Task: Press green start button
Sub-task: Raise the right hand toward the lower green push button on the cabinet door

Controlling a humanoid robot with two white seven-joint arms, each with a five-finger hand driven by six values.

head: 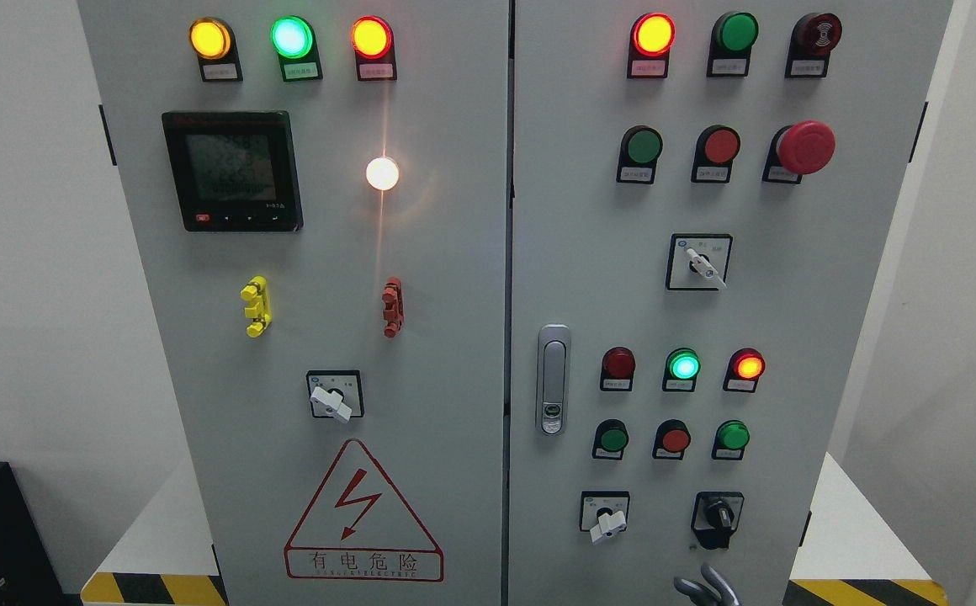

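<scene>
With only grey fingertips (707, 585) showing at the bottom edge, grip impossible to judge, we should rise toward the green button (644, 146) upper right and press squarely.

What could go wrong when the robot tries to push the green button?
There are several green buttons, so it might pick the wrong one. A red button sits right beside the lower ones and could get bumped. The robot's fingers barely show at the bottom edge, so its aim is hard to judge.
</scene>
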